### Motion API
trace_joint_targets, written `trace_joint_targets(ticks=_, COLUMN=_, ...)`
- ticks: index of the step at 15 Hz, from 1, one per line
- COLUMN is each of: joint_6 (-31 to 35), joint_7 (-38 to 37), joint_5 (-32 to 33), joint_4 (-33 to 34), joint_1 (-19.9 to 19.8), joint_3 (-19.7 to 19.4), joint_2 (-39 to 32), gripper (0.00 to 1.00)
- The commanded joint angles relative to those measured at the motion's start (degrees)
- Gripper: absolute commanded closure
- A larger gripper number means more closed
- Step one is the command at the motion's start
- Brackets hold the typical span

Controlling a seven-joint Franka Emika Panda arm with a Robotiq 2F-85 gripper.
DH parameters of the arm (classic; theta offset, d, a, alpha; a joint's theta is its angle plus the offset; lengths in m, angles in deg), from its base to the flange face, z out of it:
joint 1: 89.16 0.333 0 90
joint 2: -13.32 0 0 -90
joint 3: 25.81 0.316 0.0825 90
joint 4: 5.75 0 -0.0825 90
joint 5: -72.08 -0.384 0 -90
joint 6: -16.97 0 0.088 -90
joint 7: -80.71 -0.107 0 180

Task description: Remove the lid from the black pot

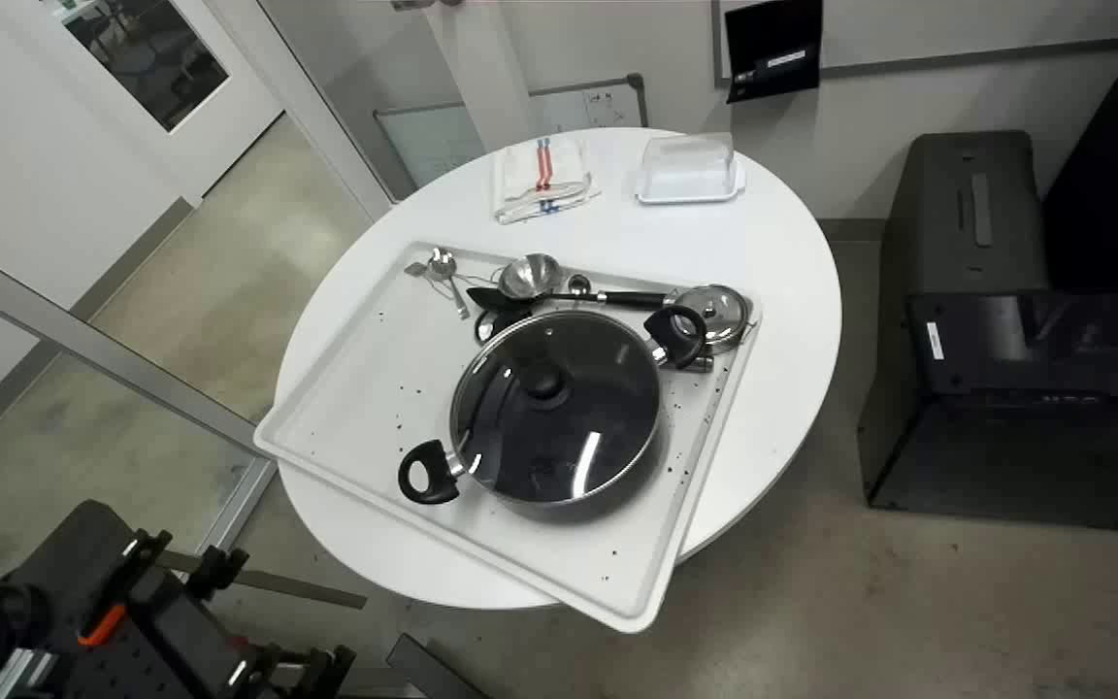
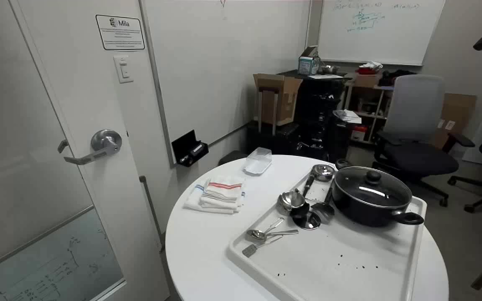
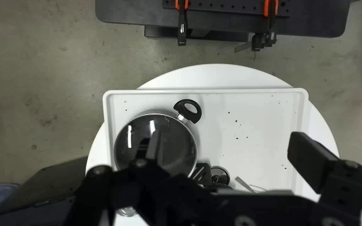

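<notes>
On the left in the wrist view, the glass lid [image 3: 175, 142] sits on the black pot [image 2: 359, 210], well below the jaws, one partly hiding it. They stand spread wide and empty, the white tray [image 3: 259, 122] showing between them.

- Even, muted indoor light from above, brightest on the white worktop [image 1: 787, 267]
- White streaks of glare on the glass lid [image 1: 559, 417]
- Soft shadow beside the black pot [image 2: 362, 214]
- Little detail in the dark box [image 1: 1005, 437]
- Wrist view: fingers [image 3: 308, 161] blurred, out of focus; everything beyond sharper
</notes>
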Motion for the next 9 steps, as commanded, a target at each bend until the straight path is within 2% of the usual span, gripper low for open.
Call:
trace_joint_targets(ticks=1, joint_6=-0.1, joint_7=-0.1, joint_5=0.1, joint_4=0.2, joint_1=0.2, joint_3=-0.1, joint_2=0.0, gripper=0.00)
trace_joint_targets(ticks=9, joint_6=0.0, joint_7=-0.4, joint_5=0.0, joint_4=0.3, joint_1=0.2, joint_3=-0.1, joint_2=-0.5, gripper=0.00)
